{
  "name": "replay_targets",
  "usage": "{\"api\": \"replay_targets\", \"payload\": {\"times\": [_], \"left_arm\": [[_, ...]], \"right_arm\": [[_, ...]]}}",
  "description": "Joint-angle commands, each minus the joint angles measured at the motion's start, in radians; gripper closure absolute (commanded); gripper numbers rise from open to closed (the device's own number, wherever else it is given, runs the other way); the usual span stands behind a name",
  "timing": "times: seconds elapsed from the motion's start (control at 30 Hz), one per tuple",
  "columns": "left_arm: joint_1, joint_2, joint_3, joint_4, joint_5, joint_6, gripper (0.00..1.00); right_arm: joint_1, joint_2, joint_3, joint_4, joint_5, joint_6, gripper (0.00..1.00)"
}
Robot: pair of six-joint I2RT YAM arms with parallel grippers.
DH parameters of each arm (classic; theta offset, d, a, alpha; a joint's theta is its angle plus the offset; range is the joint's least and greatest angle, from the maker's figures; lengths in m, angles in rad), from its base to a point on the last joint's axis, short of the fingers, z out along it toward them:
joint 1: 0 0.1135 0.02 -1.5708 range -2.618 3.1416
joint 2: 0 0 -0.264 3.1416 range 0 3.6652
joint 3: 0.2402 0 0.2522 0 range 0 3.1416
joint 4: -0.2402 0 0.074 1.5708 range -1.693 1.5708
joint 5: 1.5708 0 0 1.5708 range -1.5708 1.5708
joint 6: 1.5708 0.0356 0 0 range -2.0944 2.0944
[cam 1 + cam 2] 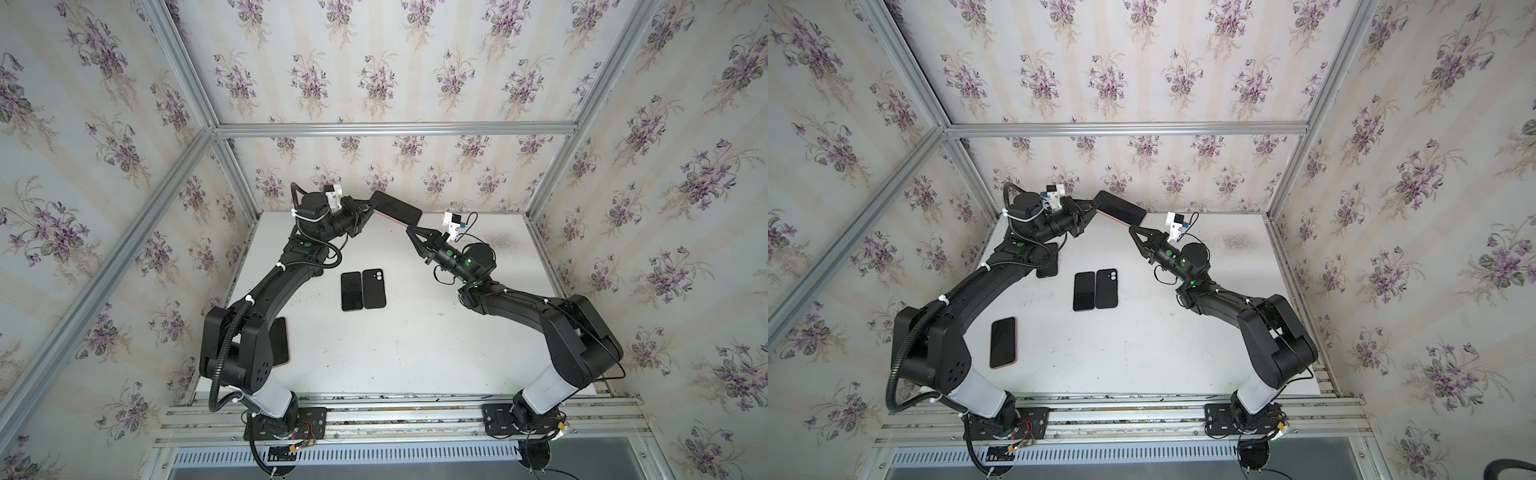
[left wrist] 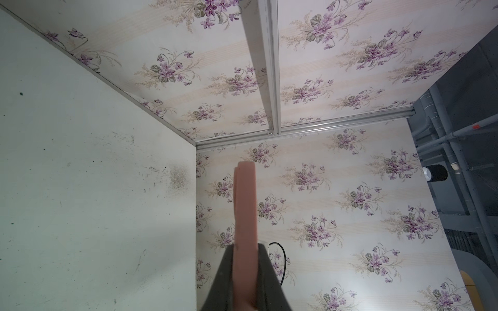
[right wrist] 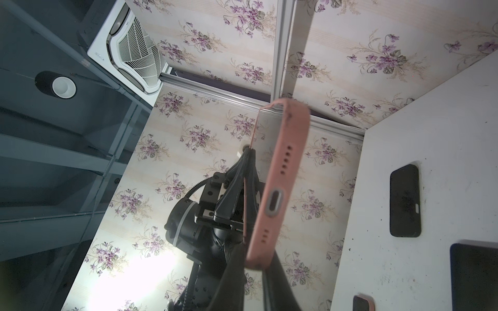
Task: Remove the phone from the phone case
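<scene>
With left pincer [image 1: 374,203] and right pincer [image 1: 409,228] clenched on the raised phone case [image 3: 280,175], opening the right pincer looks next.

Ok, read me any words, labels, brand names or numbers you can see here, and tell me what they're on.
No readable text in any view.
On the pink phone case: no lettering shows.
On the dark phone lying on the table: screen blank.
On the ceiling air conditioner: any badge is too small and blurred to read.
</scene>
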Motion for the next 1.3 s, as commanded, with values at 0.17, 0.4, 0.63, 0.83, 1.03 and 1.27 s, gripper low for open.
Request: {"api": "replay_targets", "payload": {"times": [0.17, 0.4, 0.63, 0.83, 1.03, 1.27], "left_arm": [[0.001, 0.006, 0.026, 0.09, 0.044, -0.088, 1.0], [-0.004, 0.031, 0.098, 0.092, 0.137, -0.266, 1.0], [-0.016, 0.026, 0.144, 0.042, 0.208, -0.271, 1.0], [0.003, -0.001, 0.154, -0.017, 0.211, -0.176, 1.0], [0.016, -0.007, 0.153, 0.008, 0.175, -0.111, 1.0], [0.015, 0.011, 0.136, 0.067, 0.155, -0.098, 1.0]], "right_arm": [[0.0, 0.032, 0.024, 0.111, -0.067, -0.045, 1.0], [0.0, -0.036, 0.028, -0.097, -0.21, -0.491, 1.0], [-0.022, -0.112, 0.088, -0.4, -0.172, -0.974, 1.0], [-0.116, -0.124, 0.076, -0.276, -0.189, -0.858, 0.84], [-0.124, -0.21, -0.004, -0.173, -0.264, -0.669, 0.45], [-0.094, -0.199, -0.026, 0.015, -0.222, -0.339, 0.39]]}}
